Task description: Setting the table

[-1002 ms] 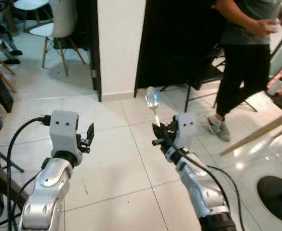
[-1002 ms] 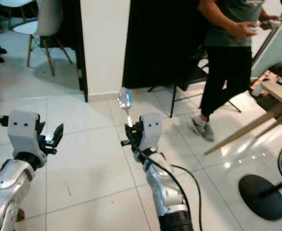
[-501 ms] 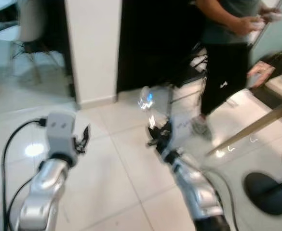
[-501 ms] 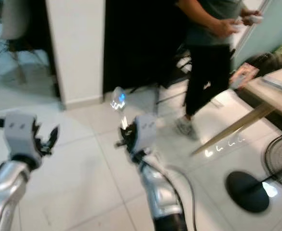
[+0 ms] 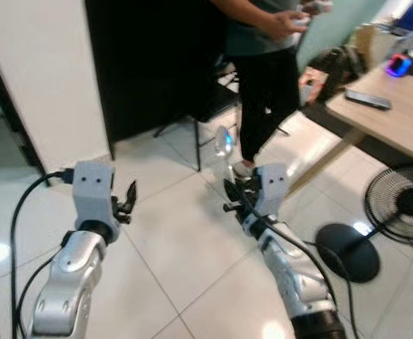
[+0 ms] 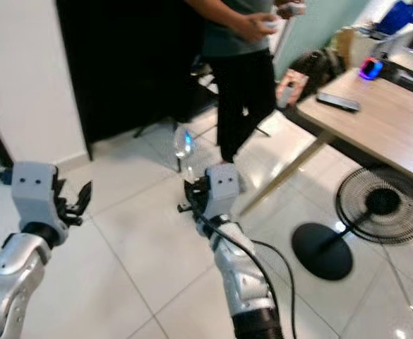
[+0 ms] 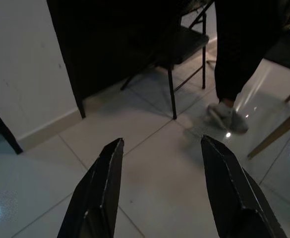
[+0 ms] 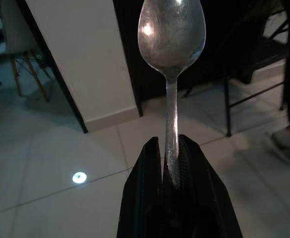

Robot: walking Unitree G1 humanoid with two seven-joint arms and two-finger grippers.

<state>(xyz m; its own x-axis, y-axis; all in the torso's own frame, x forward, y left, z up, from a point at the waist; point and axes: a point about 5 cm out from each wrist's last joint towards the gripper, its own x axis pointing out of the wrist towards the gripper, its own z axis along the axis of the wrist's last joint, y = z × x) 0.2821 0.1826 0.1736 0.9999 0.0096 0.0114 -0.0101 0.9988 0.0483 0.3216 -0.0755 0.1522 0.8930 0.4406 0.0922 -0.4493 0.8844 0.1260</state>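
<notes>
Left eye view: the right gripper (image 5: 231,192) is held out over the tiled floor (image 5: 171,247) at mid-height, its jaws pinching the handle of a spoon (image 5: 224,145) whose bowl points forward, out ahead of them. The left gripper (image 5: 127,201) is raised level with it, well apart, carrying nothing. A wooden surface (image 5: 390,123) with a dark flat object lying on it stands ahead and to the robot's right; between it and the robot is a floor fan (image 5: 400,205), and to its left is a person (image 5: 266,78) standing beside a dark chair.

Right eye view: the same scene, with more of the surface showing. It lies to the right of the spoon and well apart from it, so the arm carrying the spoon is also the nearer one.

Left wrist view: the left jaws are spread wide with only floor between them; a chair leg and the person's shoe lie beyond.

Right wrist view: the right jaws are pressed onto the lower handle, the spoon's long axis running in line with the fingers (image 8: 147,188), bowl away from the wrist.

As I judge it, the spoon is in transit. The robot must turn and walk right to the surface, then lay down the spoon, which is already about level.
</notes>
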